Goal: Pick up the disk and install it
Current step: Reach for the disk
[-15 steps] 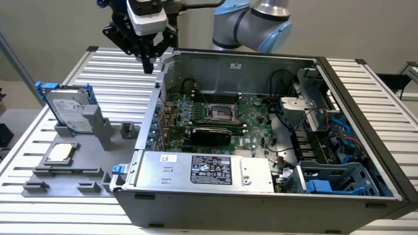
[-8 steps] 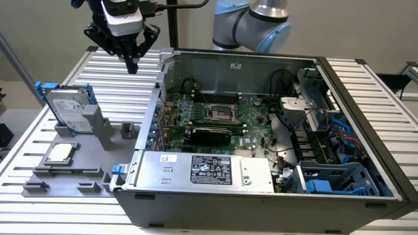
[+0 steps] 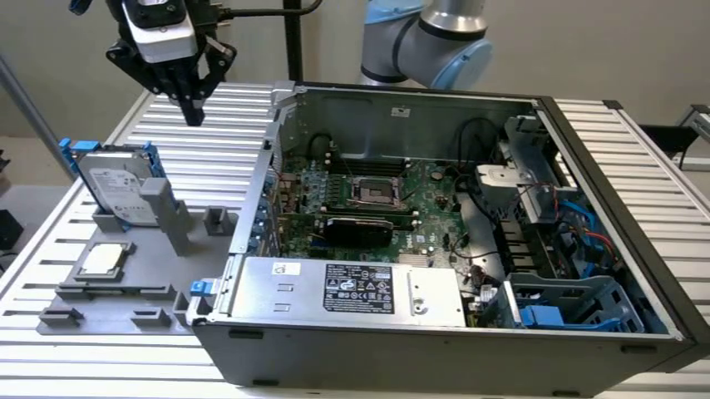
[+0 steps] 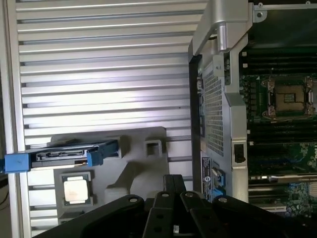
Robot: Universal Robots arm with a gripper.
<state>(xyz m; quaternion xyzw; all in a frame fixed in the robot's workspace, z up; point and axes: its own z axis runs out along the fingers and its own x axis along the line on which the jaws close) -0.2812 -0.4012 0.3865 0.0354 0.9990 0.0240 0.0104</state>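
find the disk (image 3: 115,184), a flat silver-grey hard drive with white label and blue plastic rails, on edge in a grey plastic fixture (image 3: 116,317) on the ribbed metal worktop (image 3: 222,141), at nine o'clock of the open grey computer case (image 3: 444,359) in the exterior view; note the black hand (image 3: 193,110) clenched on nothing, well apart at one o'clock of it; likely dense, rigid, shock-sensitive; best pinched across the upper edges by the rails, never the label face.

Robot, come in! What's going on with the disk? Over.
End effector shut, empty, hovering over table. Disk upright in grey holder, untouched. Nothing in the way.
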